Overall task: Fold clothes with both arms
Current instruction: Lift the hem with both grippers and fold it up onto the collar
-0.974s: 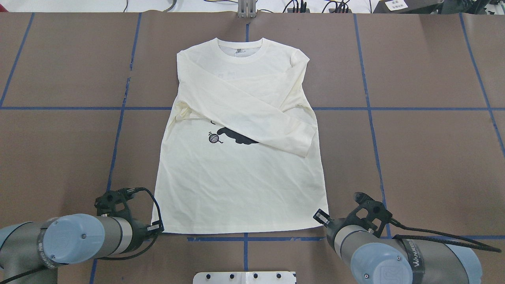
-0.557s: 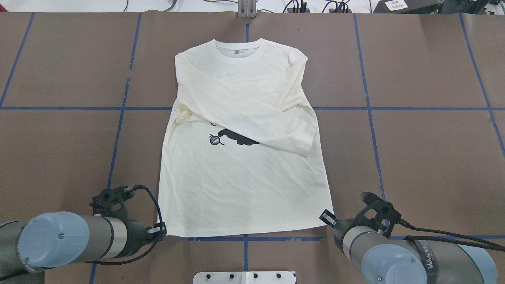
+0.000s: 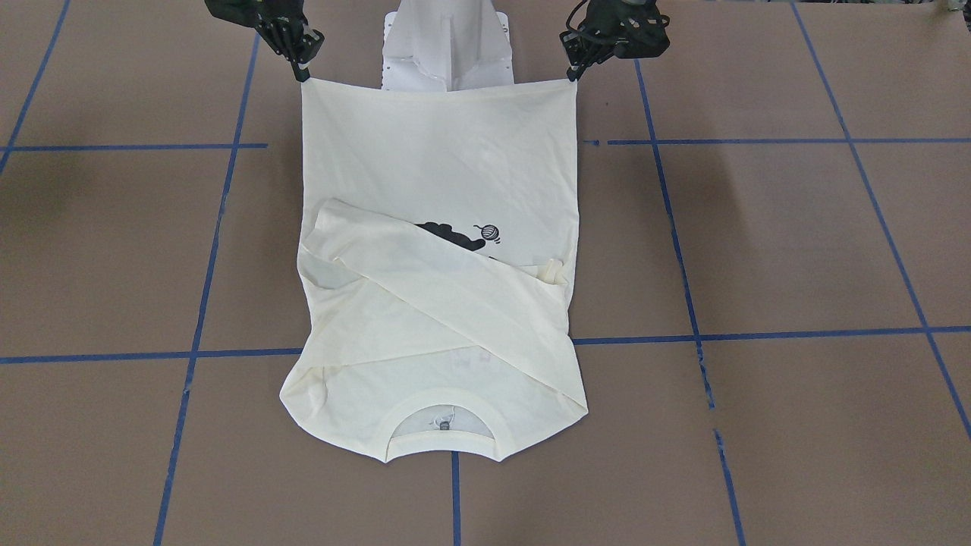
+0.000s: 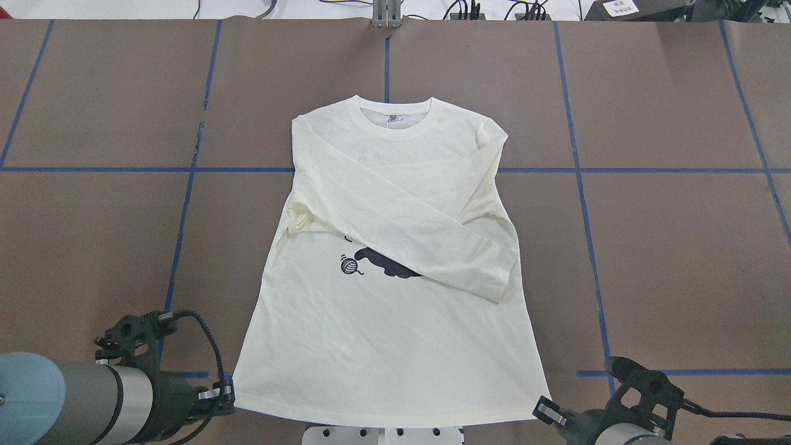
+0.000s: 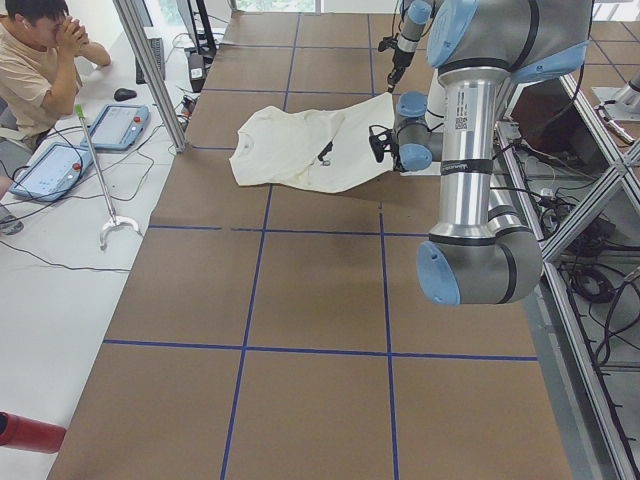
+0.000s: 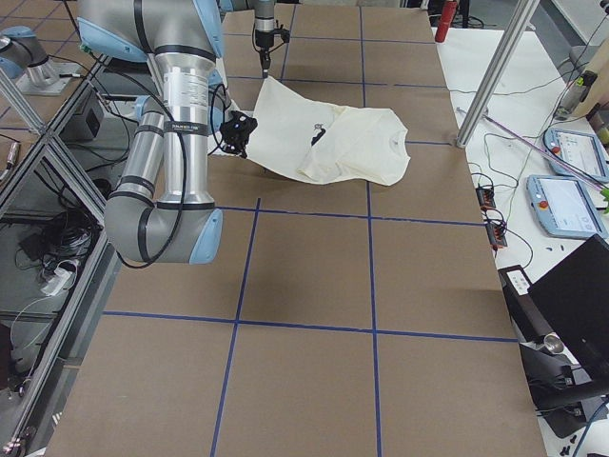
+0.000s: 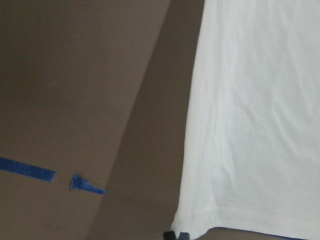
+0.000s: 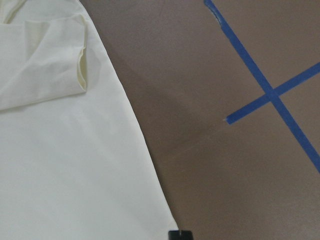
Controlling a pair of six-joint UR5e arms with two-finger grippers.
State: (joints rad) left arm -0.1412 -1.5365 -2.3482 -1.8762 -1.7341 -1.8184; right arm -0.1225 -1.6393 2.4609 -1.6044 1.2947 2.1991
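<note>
Lying print-up along the middle of the table (image 4: 680, 247), your shirt (image 4: 383, 334) had its collar (image 4: 388, 117) at the far end. Both sleeves (image 4: 420, 216) were crossed over the chest, one covering most of the cat print (image 4: 389, 267). You had the left gripper (image 3: 570, 76) pinched on one corner of the hem (image 3: 436, 89) and the right gripper (image 3: 303, 74) pinched on the other. The hem ran taut between them, raised just in front of the white base (image 3: 447, 45), while the collar end rested on the table. That two-corner hold looked meant to keep the bottom edge straight and level, ready to be carried toward the collar. With the sleeves tucked inward, the body should have folded as a neat rectangle.
</note>
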